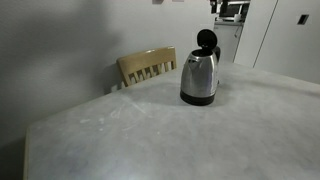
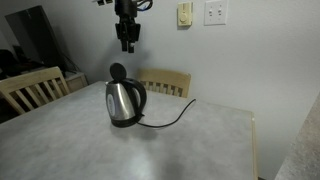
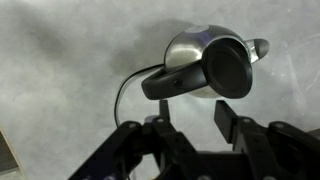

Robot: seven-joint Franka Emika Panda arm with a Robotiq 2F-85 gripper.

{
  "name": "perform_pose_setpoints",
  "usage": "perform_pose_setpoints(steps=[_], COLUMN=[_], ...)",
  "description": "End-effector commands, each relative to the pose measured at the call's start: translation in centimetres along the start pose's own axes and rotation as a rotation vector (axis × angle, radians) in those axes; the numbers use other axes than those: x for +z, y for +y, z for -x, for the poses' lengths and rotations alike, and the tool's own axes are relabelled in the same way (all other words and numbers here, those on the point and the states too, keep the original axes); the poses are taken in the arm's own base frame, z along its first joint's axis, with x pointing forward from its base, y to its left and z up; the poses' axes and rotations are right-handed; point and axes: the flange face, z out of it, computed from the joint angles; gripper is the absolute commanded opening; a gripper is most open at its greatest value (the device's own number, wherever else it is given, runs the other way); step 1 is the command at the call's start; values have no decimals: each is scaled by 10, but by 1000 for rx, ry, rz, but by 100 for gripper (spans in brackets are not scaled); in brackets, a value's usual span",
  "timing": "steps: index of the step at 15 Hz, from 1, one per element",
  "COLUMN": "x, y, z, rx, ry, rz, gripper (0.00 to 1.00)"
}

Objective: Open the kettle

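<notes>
The kettle (image 1: 200, 76) is brushed steel with a black handle and round black base. It stands on the grey table in both exterior views (image 2: 125, 101). Its black lid (image 1: 207, 39) is raised upright, so the kettle is open. In the wrist view the kettle (image 3: 200, 55) lies below the gripper, with the lid (image 3: 228, 72) tipped up beside the handle. My gripper (image 2: 127, 42) hangs well above the kettle, open and empty. Its two fingers (image 3: 187, 120) are spread apart with only table between them.
A black power cord (image 2: 165, 119) runs from the kettle's base across the table (image 1: 150, 130). Wooden chairs stand at the table's edges (image 1: 147, 66), (image 2: 30, 88), (image 2: 168, 82). A wall with light switches (image 2: 215, 12) is behind.
</notes>
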Motion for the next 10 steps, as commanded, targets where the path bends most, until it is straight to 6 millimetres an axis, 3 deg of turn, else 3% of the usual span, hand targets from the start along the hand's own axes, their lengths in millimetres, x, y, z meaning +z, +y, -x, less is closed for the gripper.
perform_pose_setpoints(steps=[1, 4, 9, 10], x=[2, 4, 6, 8], y=[3, 2, -1, -1], z=[11, 14, 19, 8], rx=[-33, -49, -76, -52], ry=[7, 3, -14, -14], rz=[5, -3, -26, -7], gripper=[83, 100, 100, 100])
